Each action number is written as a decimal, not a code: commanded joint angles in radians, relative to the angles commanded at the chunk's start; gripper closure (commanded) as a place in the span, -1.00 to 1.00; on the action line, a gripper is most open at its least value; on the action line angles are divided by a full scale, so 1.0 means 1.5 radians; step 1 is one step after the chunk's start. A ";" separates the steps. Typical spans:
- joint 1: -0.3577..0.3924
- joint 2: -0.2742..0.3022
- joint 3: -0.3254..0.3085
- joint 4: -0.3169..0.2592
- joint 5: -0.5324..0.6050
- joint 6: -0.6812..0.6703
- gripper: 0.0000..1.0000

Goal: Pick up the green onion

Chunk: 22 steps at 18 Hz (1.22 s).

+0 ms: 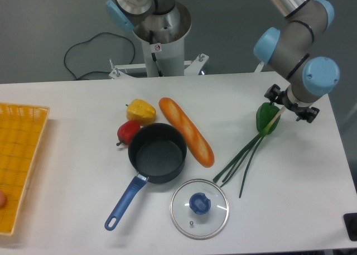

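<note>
At the left edge of the desk [67,121] sits a yellow basket [19,154]. Toward the middle lie a yellow pepper [140,110] and a red pepper [128,132], touching the rim of a black pot [158,153] whose blue handle points to the front edge. A bread loaf [186,131] lies slantwise just right of the pot, and a glass lid [199,208] with a blue knob rests near the front edge.

The green onion [245,154] lies on the right part of the desk, slanting from its splayed stalk tips near the lid up to its pale stem end [274,119] by the right edge. That stem end crosses over a green pepper [267,119] and runs up to the gripper [291,105], which sits right at its tip (whether it touches the fingers I cannot tell). The fingers show on either side of the wrist, spread wide apart.

The arm [295,43] comes in from the top right corner, its wrist bent downward over the desk's right edge.

The onion's stalks are thin, dark green, and fan apart toward the front.
</note>
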 joint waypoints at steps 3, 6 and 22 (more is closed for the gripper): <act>0.000 -0.002 -0.001 -0.001 0.000 0.001 -0.94; 0.000 -0.003 -0.002 -0.001 0.000 0.001 -0.94; 0.000 -0.003 -0.002 -0.008 0.002 0.006 -0.53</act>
